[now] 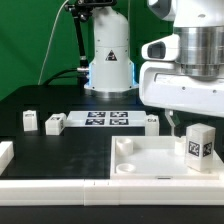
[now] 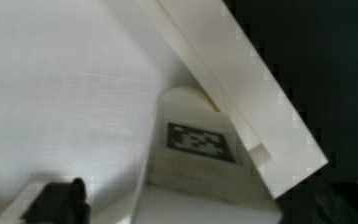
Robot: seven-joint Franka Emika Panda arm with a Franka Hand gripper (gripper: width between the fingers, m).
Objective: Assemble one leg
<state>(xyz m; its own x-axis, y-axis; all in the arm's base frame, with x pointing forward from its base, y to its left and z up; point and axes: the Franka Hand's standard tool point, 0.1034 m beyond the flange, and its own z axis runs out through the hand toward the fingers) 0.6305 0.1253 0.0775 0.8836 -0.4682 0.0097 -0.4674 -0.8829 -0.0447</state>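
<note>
A leg (image 1: 200, 146), a small white block with a black-and-white tag, stands on the large white tray (image 1: 140, 165) near its corner at the exterior view's right. My gripper (image 1: 194, 128) hangs right over it. One finger (image 1: 175, 125) shows beside the leg with a gap between them; the other finger is hidden. In the wrist view the leg (image 2: 202, 145) sits by the tray's raised rim (image 2: 247, 80), and one finger (image 2: 55, 202) stands apart from it. The gripper (image 2: 194, 208) looks open around the leg.
Three more legs lie on the black table: two at the exterior view's left (image 1: 30, 121) (image 1: 55, 123) and one by the marker board's right end (image 1: 152, 121). The marker board (image 1: 105, 119) lies behind the tray. Another white piece (image 1: 5, 154) sits at the left edge.
</note>
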